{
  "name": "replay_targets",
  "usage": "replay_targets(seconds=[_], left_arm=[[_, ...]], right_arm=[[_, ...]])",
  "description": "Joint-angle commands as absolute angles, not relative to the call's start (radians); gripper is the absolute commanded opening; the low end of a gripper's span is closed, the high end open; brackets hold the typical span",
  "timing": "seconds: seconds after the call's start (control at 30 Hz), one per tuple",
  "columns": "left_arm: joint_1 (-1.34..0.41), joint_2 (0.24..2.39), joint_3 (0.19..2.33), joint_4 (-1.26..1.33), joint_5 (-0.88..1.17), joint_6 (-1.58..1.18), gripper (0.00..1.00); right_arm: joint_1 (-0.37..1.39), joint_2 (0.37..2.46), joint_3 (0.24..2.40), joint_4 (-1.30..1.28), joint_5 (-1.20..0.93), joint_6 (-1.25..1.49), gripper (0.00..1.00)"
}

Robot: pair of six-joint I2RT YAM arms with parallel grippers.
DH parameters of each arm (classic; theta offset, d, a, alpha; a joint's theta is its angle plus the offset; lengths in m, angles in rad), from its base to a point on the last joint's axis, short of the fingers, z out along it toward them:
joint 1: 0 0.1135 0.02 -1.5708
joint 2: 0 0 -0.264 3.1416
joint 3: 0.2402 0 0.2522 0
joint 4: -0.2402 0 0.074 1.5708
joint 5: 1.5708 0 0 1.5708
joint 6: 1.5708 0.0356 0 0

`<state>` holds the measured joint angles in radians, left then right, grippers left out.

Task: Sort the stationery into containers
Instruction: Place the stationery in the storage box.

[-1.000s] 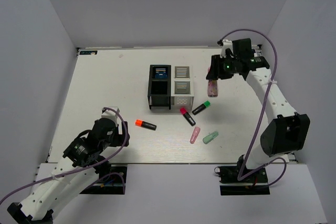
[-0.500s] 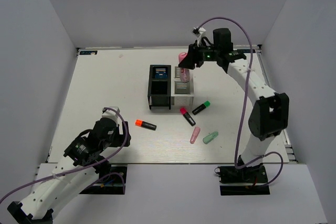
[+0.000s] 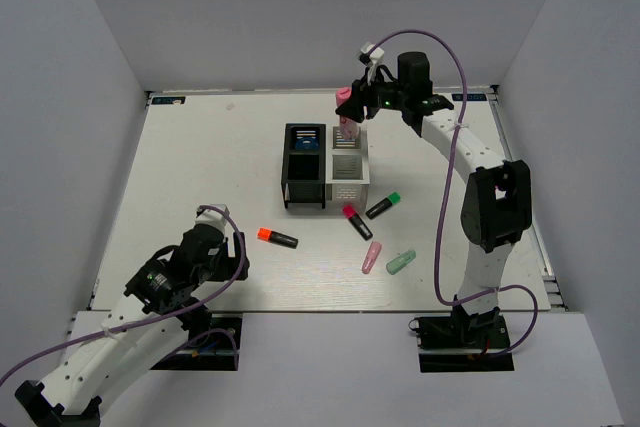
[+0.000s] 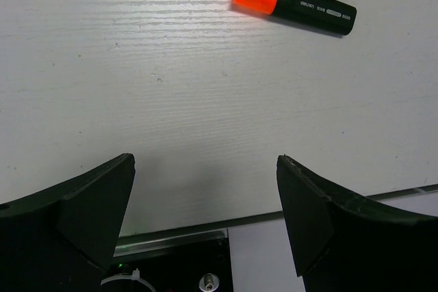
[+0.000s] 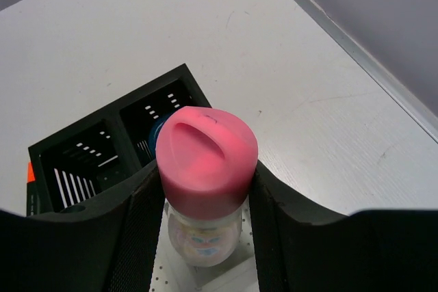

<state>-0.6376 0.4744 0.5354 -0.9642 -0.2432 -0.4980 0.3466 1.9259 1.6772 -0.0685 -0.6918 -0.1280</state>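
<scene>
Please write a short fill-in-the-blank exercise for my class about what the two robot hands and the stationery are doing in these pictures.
1. The right hand is shut on a clear plastic tube whose cap is ____.
2. The left hand is open, near a black marker whose cap is ____.
3. The blue round pot sits in the ____ slotted desk organiser.

Missing words: pink; orange; black.
</scene>
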Motion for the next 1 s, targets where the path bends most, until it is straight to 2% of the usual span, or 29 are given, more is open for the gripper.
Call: replay_targets(seconds=[0.0, 0.37, 0.43, 0.47, 0.5, 0.53, 0.57, 0.6, 0.63, 0.67, 0.73, 0.77, 0.8, 0.83, 0.87, 0.9, 0.97], left_arm=[[-0.634, 0.488, 0.531, -0.942, -0.233, -0.503, 0.94], [-0.634, 0.509, 0.545, -0.94, -0.222, -0.505, 0.94], [-0.632, 0.508, 0.552, -0.943, -0.224, -0.508, 0.94], [-0.634, 0.506, 0.549, -0.946, -0.221, -0.511, 0.94], [-0.634, 0.503, 0.551, -0.945, -0.221, -0.515, 0.94], [-0.632, 0.506, 0.546, -0.943, -0.219, -0.518, 0.94], [-0.637, 0.508, 0.542, -0.939, -0.216, -0.525, 0.94], [-0.632, 0.511, 0.54, -0.937, -0.215, -0.535, 0.93], [-0.63, 0.52, 0.538, -0.934, -0.216, -0.54, 0.9], [-0.632, 0.525, 0.538, -0.931, -0.215, -0.552, 0.77], [-0.632, 0.563, 0.535, -0.919, -0.216, -0.58, 0.44], [-0.634, 0.583, 0.531, -0.898, -0.215, -0.609, 0.13], [-0.634, 0.61, 0.528, -0.878, -0.213, -0.641, 0.05], [-0.637, 0.642, 0.523, -0.856, -0.222, -0.69, 0.02], [-0.643, 0.656, 0.52, -0.85, -0.229, -0.746, 0.02], [-0.647, 0.684, 0.514, -0.806, -0.233, -0.803, 0.06], [-0.667, 0.722, 0.497, -0.766, -0.259, -0.888, 0.23]], right_arm=[[0.344, 1.91, 1.66, 0.026, -0.683, -0.173, 0.0], [0.347, 1.922, 1.566, 0.081, -0.608, -0.253, 0.0], [0.345, 1.914, 1.552, 0.087, -0.62, -0.258, 0.06], [0.347, 1.911, 1.548, 0.089, -0.62, -0.256, 0.11], [0.345, 1.899, 1.523, 0.101, -0.626, -0.258, 0.32], [0.348, 1.891, 1.517, 0.104, -0.63, -0.258, 0.44], [0.35, 1.887, 1.511, 0.103, -0.634, -0.258, 0.65], [0.348, 1.875, 1.487, 0.104, -0.641, -0.258, 0.78], [0.347, 1.861, 1.477, 0.104, -0.643, -0.258, 0.87], [0.347, 1.844, 1.467, 0.106, -0.649, -0.247, 0.89], [0.342, 1.818, 1.456, 0.098, -0.663, -0.213, 0.82], [0.341, 1.806, 1.454, 0.095, -0.678, -0.181, 0.77], [0.339, 1.796, 1.454, 0.086, -0.68, -0.167, 0.68], [0.337, 1.763, 1.454, 0.075, -0.693, -0.149, 0.16], [0.344, 1.747, 1.453, 0.037, -0.665, -0.118, 0.0], [0.348, 1.731, 1.45, 0.016, -0.605, -0.085, 0.0], [0.345, 1.672, 1.447, -0.076, -0.588, -0.074, 0.0]])
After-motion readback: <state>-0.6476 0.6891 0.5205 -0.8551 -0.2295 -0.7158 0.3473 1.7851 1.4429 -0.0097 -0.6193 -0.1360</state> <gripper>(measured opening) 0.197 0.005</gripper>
